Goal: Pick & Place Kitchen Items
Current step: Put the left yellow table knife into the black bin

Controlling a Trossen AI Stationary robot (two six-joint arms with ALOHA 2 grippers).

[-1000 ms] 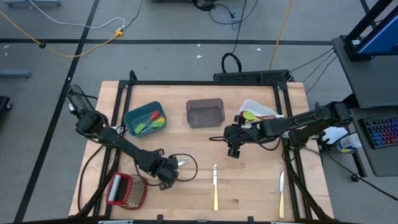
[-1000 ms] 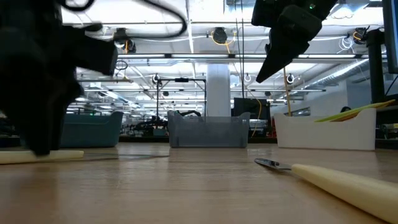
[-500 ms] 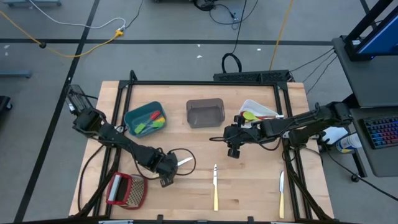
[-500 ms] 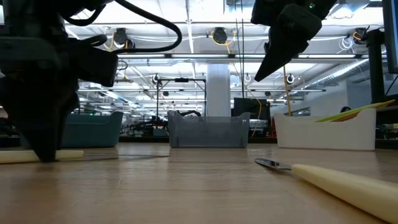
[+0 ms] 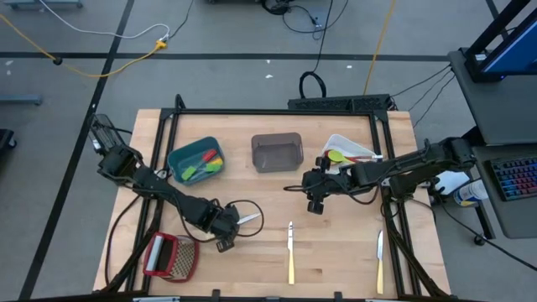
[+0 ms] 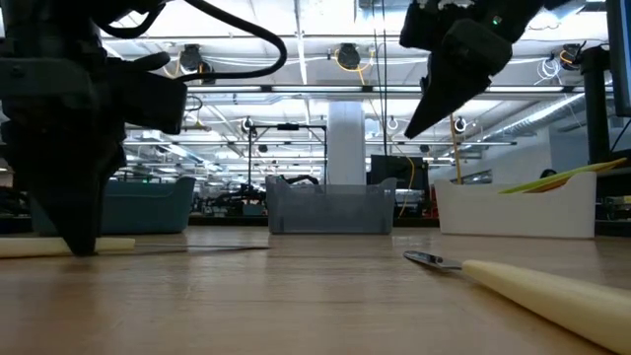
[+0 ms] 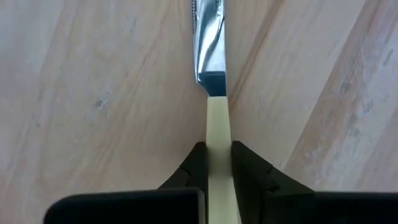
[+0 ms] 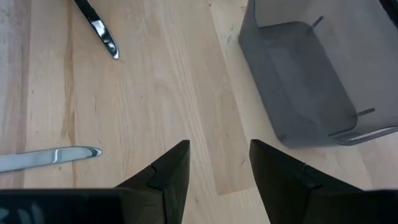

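Observation:
A cream-handled knife (image 7: 208,37) lies on the wooden table near its front left. My left gripper (image 5: 225,237) stands over it, pointing down, shut on its handle. In the low view the gripper (image 6: 77,242) reaches the tabletop at the handle (image 6: 113,245). Two more cream-handled knives (image 5: 290,253) (image 5: 379,262) lie flat near the front edge. My right gripper (image 5: 314,204) hangs open above the table's middle, with nothing between its fingers (image 8: 168,171). Green, red and orange utensils lie in the teal bin (image 5: 174,158) and the white bin (image 5: 337,143). My left gripper pinches the knife's cream handle (image 7: 216,124) between its two fingers, a little behind where the blade begins. The fingers come from above, pointing down, and lie across the handle. The knife lies flat on the table, with its blade pointing away past the fingers.
A grey bin (image 5: 277,152) stands at the back middle, between the teal and white bins. A red-framed grater (image 5: 170,257) lies at the front left, close to my left arm. My left arm's black cable loops in the air above the held knife. Bare wood lies between the knives.
My left gripper has come down onto the knife's handle, then kept still. The knife has stayed flat on the table.

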